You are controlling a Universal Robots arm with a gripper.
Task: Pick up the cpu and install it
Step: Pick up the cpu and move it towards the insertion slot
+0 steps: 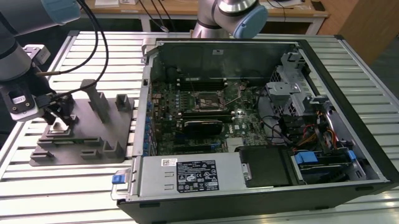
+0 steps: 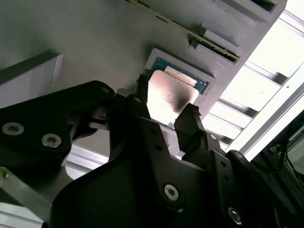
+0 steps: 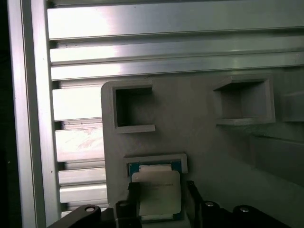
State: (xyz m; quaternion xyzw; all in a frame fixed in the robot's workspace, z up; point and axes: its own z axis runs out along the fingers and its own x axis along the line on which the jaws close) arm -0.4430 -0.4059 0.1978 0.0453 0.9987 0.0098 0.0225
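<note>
The cpu (image 2: 168, 95) (image 3: 156, 192), a small square chip with a shiny metal top, lies flat in a shallow recess of the grey fixture plate (image 1: 93, 140) (image 3: 190, 142). My gripper (image 1: 59, 122) (image 2: 164, 104) (image 3: 161, 192) is lowered onto that recess at the exterior view's left. Its black fingers (image 2: 190, 123) stand on two opposite sides of the chip. The gripper is open, with a thin gap still showing beside the chip in the first wrist view. The square metal-framed socket (image 1: 208, 100) sits on the motherboard inside the open computer case (image 1: 337, 56).
The fixture plate carries upright posts (image 1: 100, 100) and empty square pockets (image 3: 133, 107). A black heatsink block (image 1: 203, 126) lies just below the socket. A second robot arm (image 1: 237, 14) stands behind the case. The slatted aluminium table (image 1: 62, 186) lies underneath.
</note>
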